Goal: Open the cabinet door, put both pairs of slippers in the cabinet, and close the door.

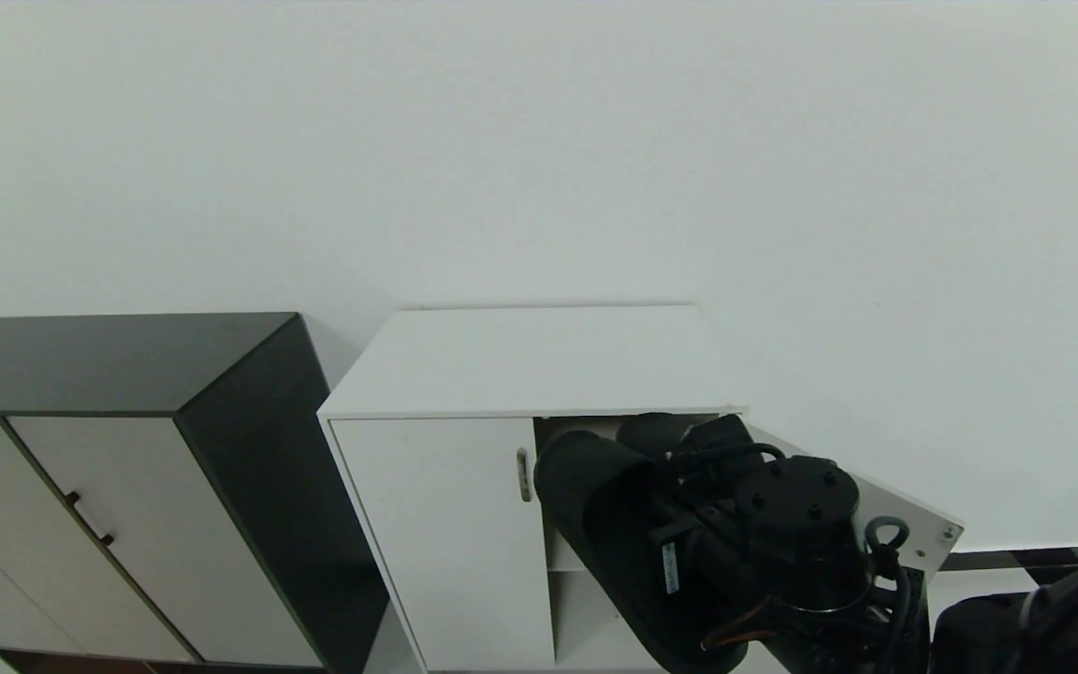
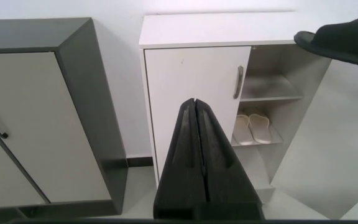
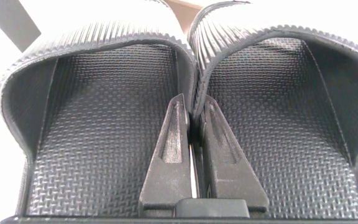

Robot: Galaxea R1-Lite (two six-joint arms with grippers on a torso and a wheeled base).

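Note:
The white cabinet [image 1: 520, 360] stands with its right door [image 1: 885, 505] swung open and its left door [image 2: 191, 81] shut. A pair of black slippers [image 1: 595, 496] hangs in front of the open compartment, held side by side. My right gripper [image 3: 193, 118] is shut on the two touching inner walls of the black slippers [image 3: 104, 106]. A pale cream pair of slippers [image 2: 253, 129] lies on the middle shelf inside the cabinet. My left gripper [image 2: 195, 102] is shut and holds nothing, some way back from the left door. One black slipper [image 2: 347, 37] shows near the cabinet's top corner.
A dark grey cabinet [image 1: 127, 360] with pale doors stands close to the white one on its left, with a narrow gap between them. A white wall runs behind both. The upper shelf [image 2: 269, 90] of the open compartment is bare.

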